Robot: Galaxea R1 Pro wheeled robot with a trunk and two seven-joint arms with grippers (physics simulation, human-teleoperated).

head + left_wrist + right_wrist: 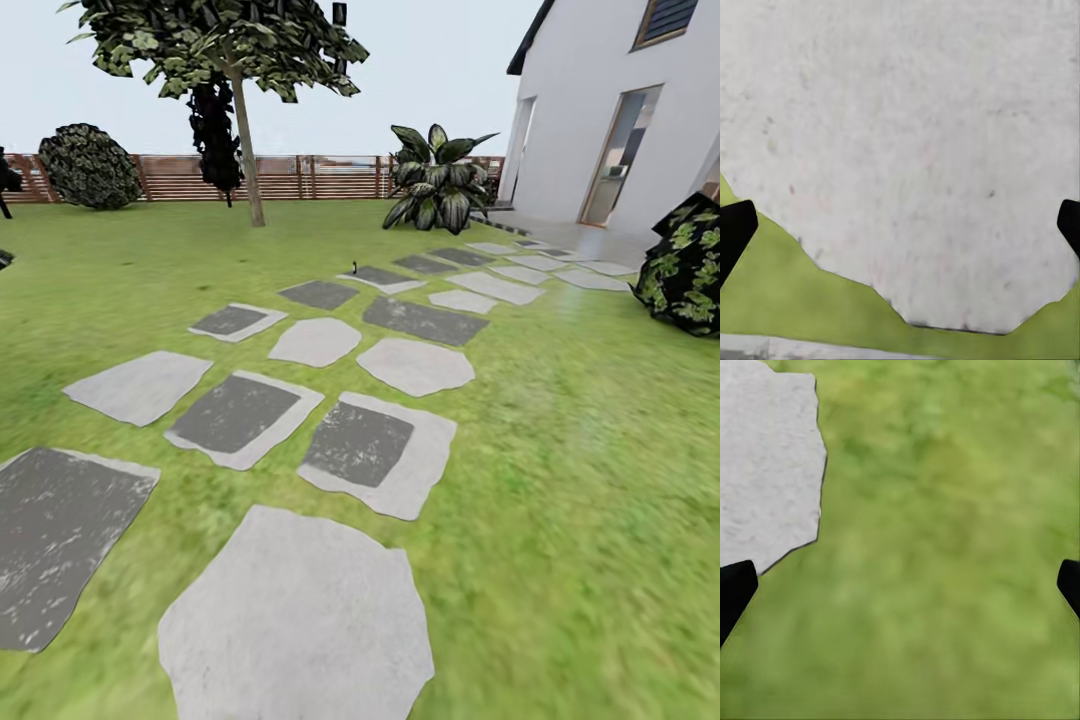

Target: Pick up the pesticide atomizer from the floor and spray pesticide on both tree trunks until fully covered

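One tree stands at the back left of the lawn, with a slim, pale, slightly leaning tree trunk [247, 150] under a dark ragged crown [215, 40]. A tiny dark upright object [354, 268] sits by a far stepping stone, too small to identify as the pesticide atomizer. My left gripper [900, 232] hangs open over a pale stepping stone [907, 150], its black fingertips [735, 232] at the picture's two sides. Over grass beside a stone edge [765, 465], my right gripper [900, 592] is open too. Nothing is between either pair of fingers.
Grey stepping stones [360, 445] run from the foreground towards the white house [620, 110] at the right. A brown slat fence [310, 177] closes the back. A round bush [90, 165], a broad-leaved plant [437, 185] and a dark shrub [690, 265] edge the lawn.
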